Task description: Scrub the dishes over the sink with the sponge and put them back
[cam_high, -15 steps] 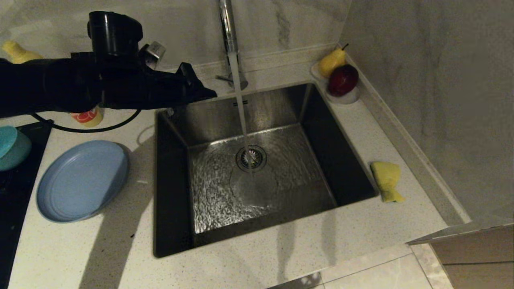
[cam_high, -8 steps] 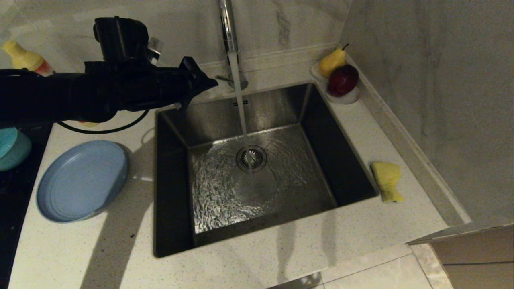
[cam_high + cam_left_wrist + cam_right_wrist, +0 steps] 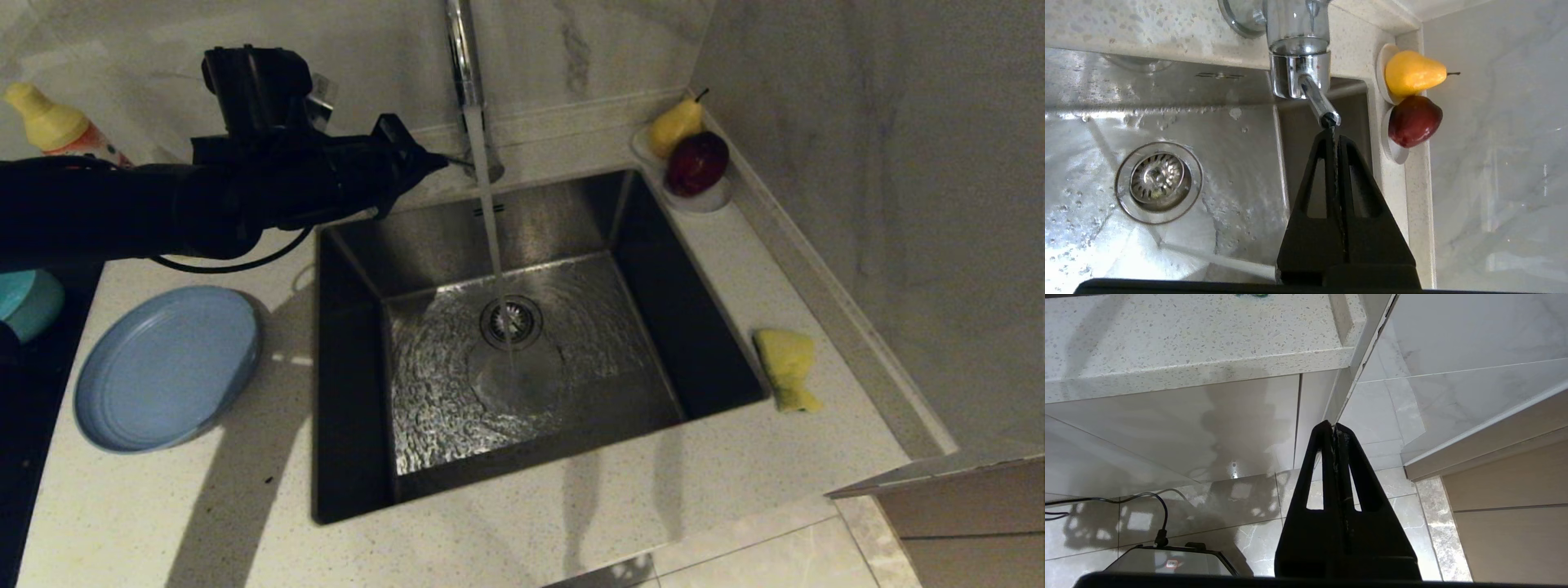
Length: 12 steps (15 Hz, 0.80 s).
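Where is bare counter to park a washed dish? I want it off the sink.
Free: the counter in front of the sink, and between slate-blue plate and sink. Crowded: the back right corner with the fruit dish; the sponge takes the right strip.

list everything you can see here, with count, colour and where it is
sink: 1, steel, centre of counter
tap: 1, chrome, behind sink, running
plate: 1, slate blue, counter left of sink
bowl: 1, teal, far left edge
sponge: 1, yellow, counter right of sink
pear: 1, yellow, white dish, back right corner
apple: 1, dark red, same dish
bottle: 1, yellow cap, back left
left gripper: black, jaws shut, at tap lever
right gripper: black, jaws shut, below counter
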Available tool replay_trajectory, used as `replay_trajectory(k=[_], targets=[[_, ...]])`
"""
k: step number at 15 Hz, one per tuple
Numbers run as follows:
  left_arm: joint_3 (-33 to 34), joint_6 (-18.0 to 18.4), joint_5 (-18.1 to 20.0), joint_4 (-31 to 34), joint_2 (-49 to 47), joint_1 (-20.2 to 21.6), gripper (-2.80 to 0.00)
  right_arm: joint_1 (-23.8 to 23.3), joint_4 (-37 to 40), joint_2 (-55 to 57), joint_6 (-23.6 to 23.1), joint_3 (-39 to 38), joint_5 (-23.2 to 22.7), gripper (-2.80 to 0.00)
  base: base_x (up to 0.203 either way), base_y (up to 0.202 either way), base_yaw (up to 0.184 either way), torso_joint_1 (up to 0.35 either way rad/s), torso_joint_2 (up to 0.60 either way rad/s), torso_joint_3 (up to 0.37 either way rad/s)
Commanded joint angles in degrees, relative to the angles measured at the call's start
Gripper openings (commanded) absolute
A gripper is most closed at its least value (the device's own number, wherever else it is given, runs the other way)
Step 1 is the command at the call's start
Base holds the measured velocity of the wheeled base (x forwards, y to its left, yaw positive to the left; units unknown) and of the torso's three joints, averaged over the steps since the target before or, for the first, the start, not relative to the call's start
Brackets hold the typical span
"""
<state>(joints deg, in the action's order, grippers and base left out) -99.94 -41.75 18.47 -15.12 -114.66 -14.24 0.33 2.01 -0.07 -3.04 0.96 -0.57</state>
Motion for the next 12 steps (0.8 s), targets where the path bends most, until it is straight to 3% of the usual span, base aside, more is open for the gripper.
replay_trajectory(k=[1, 7, 12], targets=[[-0.3, -0.3, 0.3, -0.7, -0.8, -0.1, -2.8, 0.0, 0.0, -0.1, 0.0, 0.0, 0.0, -2.8, 0.0, 0.0, 0.0, 0.0, 0.0, 0.0], [-1.0, -0.3, 0.1, -3.6, -3.1, -0.8, -2.8, 0.0, 0.0, -0.1, 0.0, 0.0, 0.0, -2.8, 0.0, 0.0, 0.0, 0.0, 0.0, 0.0], [-2.4, -0.3, -2.2, -5.3, -4.6, -0.7, -2.8, 0.0, 0.0, -0.1, 0.0, 0.0, 0.0, -2.8, 0.0, 0.0, 0.0, 0.0, 0.0, 0.0]])
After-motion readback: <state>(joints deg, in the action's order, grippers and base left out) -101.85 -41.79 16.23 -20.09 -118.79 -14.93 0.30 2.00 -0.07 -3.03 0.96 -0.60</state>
